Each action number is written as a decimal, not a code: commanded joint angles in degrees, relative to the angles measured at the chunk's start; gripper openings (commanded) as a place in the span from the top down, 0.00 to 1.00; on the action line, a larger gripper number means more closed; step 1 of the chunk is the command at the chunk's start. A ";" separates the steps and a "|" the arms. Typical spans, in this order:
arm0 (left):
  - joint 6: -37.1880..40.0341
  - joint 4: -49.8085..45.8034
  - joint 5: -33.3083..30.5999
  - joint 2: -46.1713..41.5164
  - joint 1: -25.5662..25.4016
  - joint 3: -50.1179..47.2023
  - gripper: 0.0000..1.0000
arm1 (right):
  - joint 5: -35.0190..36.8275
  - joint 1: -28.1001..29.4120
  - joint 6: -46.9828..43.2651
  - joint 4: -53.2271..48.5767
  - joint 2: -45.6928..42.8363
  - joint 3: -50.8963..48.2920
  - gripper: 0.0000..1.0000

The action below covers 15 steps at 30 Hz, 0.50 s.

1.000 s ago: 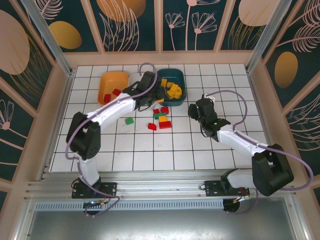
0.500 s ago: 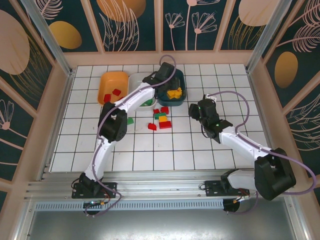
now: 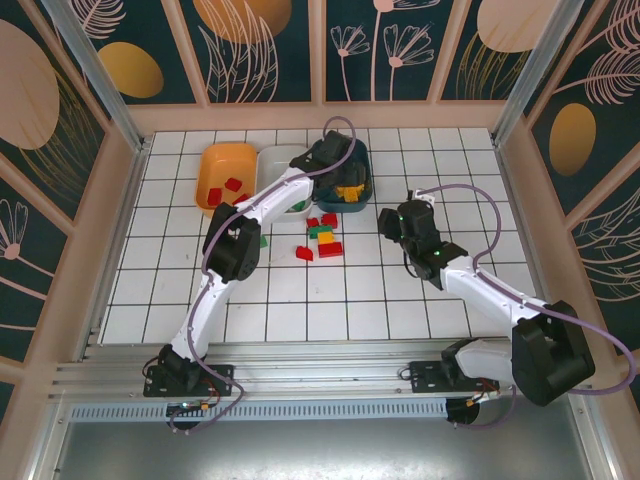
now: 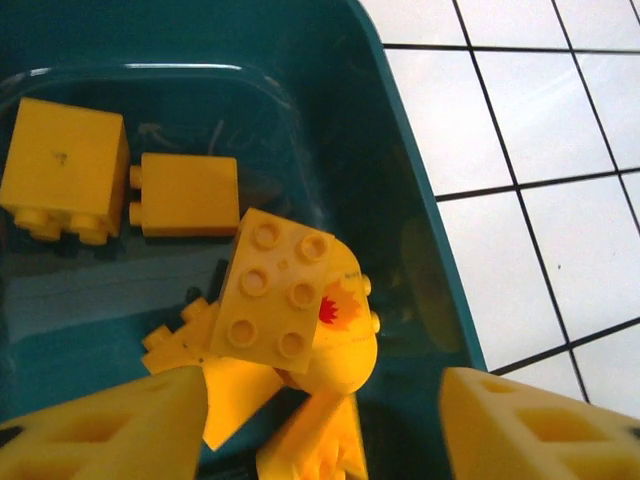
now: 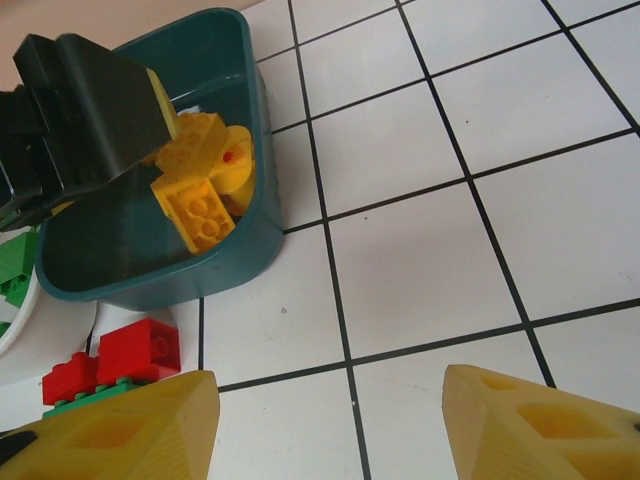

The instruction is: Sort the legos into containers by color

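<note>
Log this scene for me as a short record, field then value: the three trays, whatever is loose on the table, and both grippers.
orange tray: red bricks inside
white tray: partly covered, green bricks showing
teal tray: yellow bricks inside
loose bricks: red, green and yellow, on the tiles just on the arms' side of the trays
left gripper: open, empty, above the teal tray
right gripper: open, empty, above the tiles beside the teal tray
</note>
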 commanded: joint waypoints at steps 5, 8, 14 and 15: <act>3.97 2.66 -1.14 -11.33 -0.12 -5.90 0.20 | 0.21 1.83 -1.03 3.92 -0.84 -0.99 0.36; 3.05 7.60 -2.99 -21.58 1.06 -17.51 0.16 | -0.74 4.98 -1.80 3.95 1.46 0.11 0.35; -9.98 22.09 4.90 -44.69 12.84 -52.70 0.08 | -0.23 13.95 -3.28 2.16 12.94 6.24 0.30; -11.85 24.34 5.98 -48.18 14.89 -58.61 0.05 | 0.01 15.06 -3.17 1.98 14.95 7.26 0.29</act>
